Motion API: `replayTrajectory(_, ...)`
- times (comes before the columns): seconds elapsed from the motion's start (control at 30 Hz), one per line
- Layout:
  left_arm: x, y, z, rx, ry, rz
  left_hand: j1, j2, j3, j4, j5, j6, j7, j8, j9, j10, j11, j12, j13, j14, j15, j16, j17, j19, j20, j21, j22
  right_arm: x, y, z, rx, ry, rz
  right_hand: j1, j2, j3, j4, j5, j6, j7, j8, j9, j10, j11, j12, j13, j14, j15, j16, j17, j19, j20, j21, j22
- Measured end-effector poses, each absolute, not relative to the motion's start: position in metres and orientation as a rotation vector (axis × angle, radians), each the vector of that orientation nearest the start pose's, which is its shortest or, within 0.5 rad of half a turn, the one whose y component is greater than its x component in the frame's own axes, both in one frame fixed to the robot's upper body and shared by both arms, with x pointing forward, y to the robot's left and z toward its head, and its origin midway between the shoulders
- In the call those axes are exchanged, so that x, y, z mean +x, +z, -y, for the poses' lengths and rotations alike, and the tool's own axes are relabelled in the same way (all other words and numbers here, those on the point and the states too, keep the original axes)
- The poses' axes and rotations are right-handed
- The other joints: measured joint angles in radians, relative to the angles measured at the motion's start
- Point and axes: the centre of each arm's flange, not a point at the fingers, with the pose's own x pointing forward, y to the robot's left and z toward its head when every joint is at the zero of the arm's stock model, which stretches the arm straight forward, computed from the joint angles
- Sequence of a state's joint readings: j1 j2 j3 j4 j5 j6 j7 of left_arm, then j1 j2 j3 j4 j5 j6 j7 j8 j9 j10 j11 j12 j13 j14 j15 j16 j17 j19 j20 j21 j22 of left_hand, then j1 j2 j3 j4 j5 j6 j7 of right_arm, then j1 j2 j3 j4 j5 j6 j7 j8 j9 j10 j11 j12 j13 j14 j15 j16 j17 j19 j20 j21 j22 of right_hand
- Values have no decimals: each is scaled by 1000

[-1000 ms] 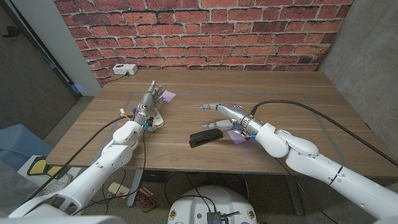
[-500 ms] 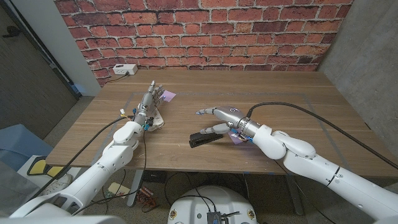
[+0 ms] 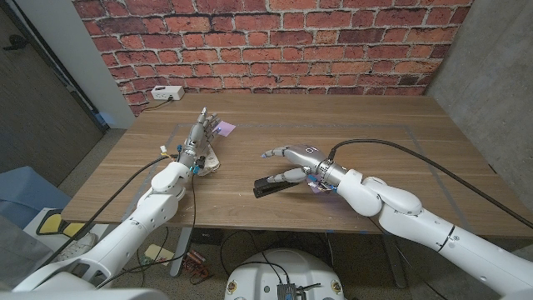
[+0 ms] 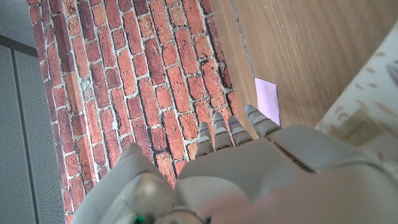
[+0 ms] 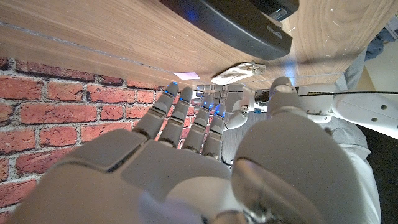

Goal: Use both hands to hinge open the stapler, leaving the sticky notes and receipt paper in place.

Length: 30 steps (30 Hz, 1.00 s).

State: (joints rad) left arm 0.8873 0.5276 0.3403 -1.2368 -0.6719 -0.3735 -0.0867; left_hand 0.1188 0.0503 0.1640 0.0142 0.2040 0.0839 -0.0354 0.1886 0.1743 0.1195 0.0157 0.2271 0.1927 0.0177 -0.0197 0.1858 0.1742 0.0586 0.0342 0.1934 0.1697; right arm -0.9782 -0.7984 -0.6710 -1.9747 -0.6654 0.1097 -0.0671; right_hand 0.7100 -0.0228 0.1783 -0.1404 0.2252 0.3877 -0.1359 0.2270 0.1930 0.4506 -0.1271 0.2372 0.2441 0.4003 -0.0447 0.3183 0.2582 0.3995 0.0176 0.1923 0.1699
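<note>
Right now the black stapler lies closed on the worktop just under the right hand, whose spread fingers hold nothing, so it should pin the base while the idle, empty left hand crosses over.

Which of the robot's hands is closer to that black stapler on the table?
The right. The right hand hovers open just behind the stapler, fingers spread beside it. The left hand is well off to the stapler's left, over the receipt paper.
</note>
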Motion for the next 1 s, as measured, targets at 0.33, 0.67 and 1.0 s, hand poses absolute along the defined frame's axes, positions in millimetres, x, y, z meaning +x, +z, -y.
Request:
replayTrajectory(0.33,648,-58,-318,-63,-203,602,0,0,0,0,0,0,0,0,0,5,-5,0,0,0,0,0,0,0,0,0,0,498,-79,99,-1452,378,983,9,2,-4,1,0,11,0,0,0,10,0,0,0,-35,5,-12,-3,-12,-12,0,0)
replayTrajectory(0.67,647,-61,-316,-75,-208,601,-1,1,0,0,0,0,0,0,0,5,-5,0,0,1,-1,0,0,0,0,0,0,496,-86,97,-1491,372,980,35,28,-4,1,0,22,0,0,0,22,0,0,5,-40,0,-12,0,-12,-12,0,0)
replayTrajectory(1.0,648,-63,-315,-78,-210,598,-5,5,0,0,0,6,6,0,0,9,-2,0,0,5,-5,0,0,0,0,0,0,497,-91,94,-1528,366,970,52,37,2,-4,-5,22,0,0,0,25,-3,0,9,-34,1,-10,3,-8,-8,0,0)
